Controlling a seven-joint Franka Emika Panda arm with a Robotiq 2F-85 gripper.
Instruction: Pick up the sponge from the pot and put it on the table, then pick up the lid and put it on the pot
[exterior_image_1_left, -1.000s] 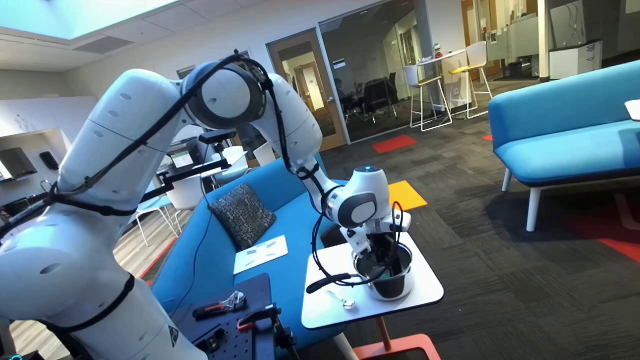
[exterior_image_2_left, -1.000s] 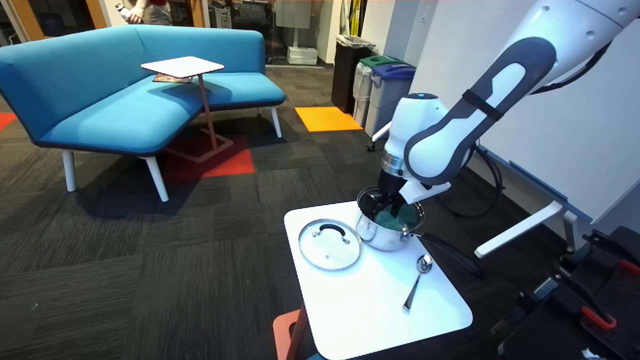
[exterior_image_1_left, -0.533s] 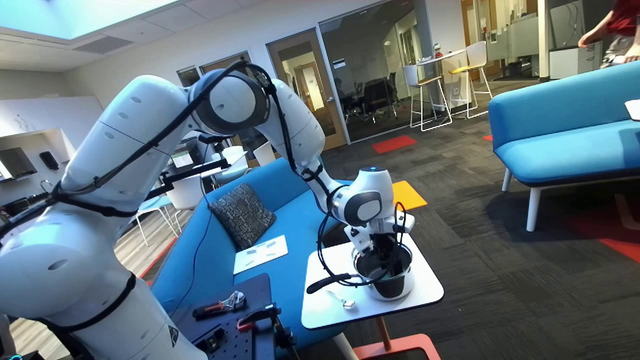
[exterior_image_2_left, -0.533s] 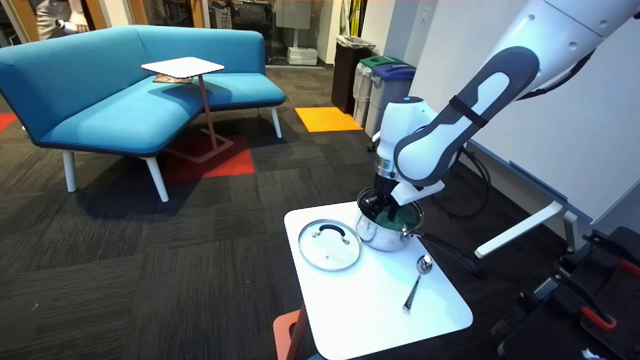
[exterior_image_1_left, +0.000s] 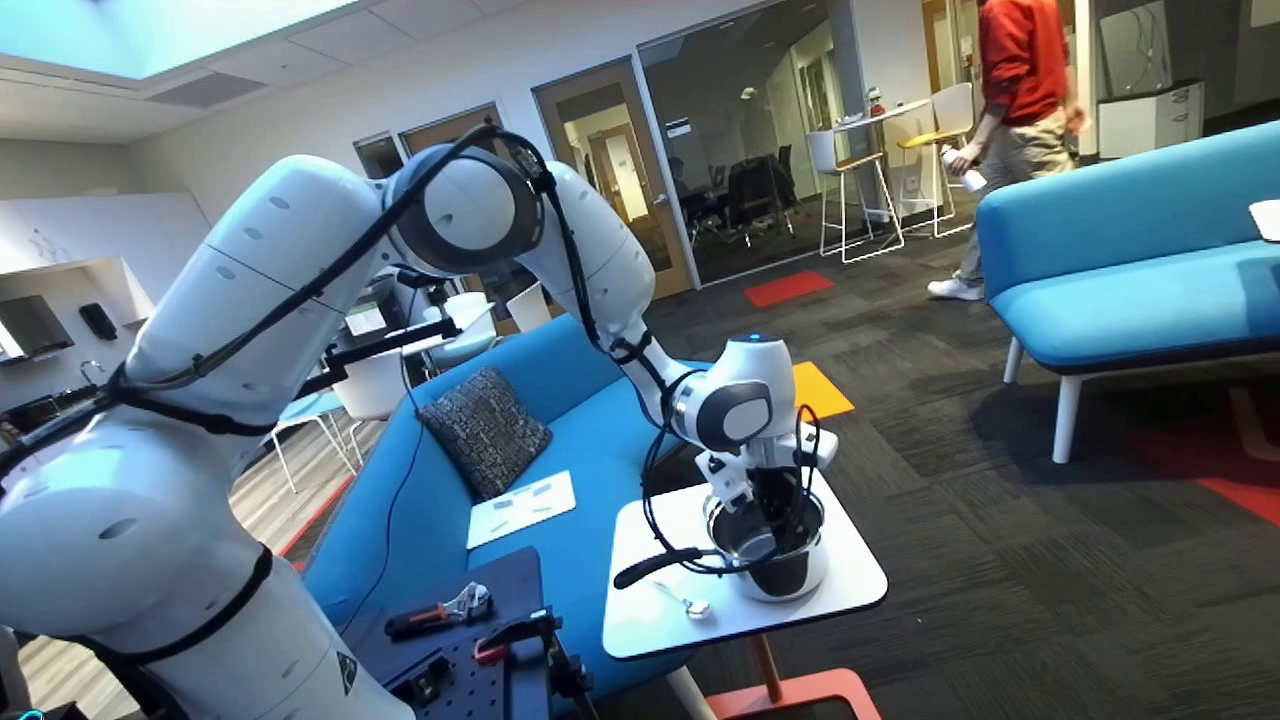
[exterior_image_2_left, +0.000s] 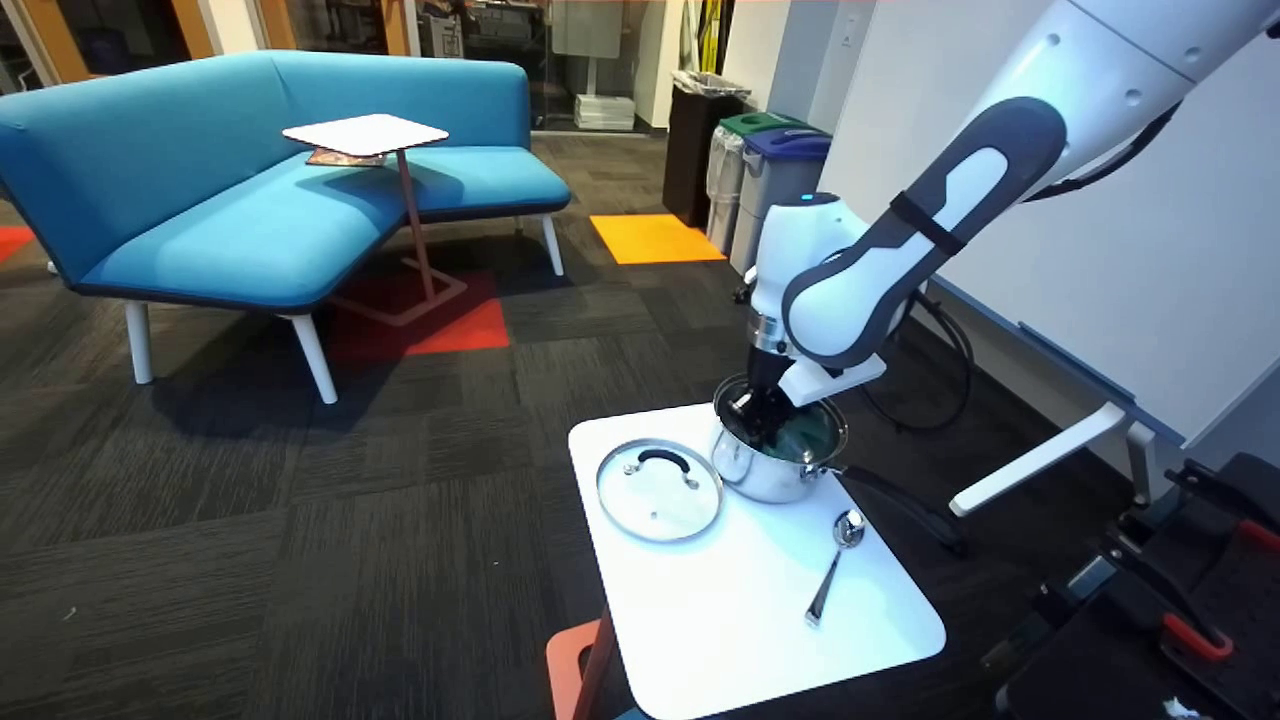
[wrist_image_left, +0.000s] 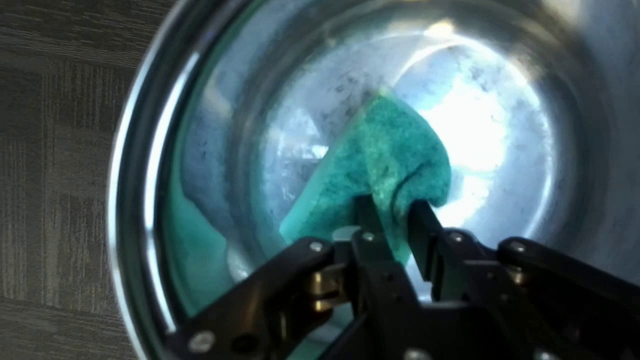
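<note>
Fingers set close together, I hold a fold of the green sponge between them, down inside the pot; whether the sponge touches the bottom, I cannot tell. Seen in an exterior view, the pot stands upright at the far right corner of the bench. The lid lies flat just beside it, towards the far left corner. A spoon rests near the right edge.

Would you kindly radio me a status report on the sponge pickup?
Gripper closed on bunched sponge. Sponge inside pot; lift-off unclear. Lid and spoon on table may limit set-down room.
</note>
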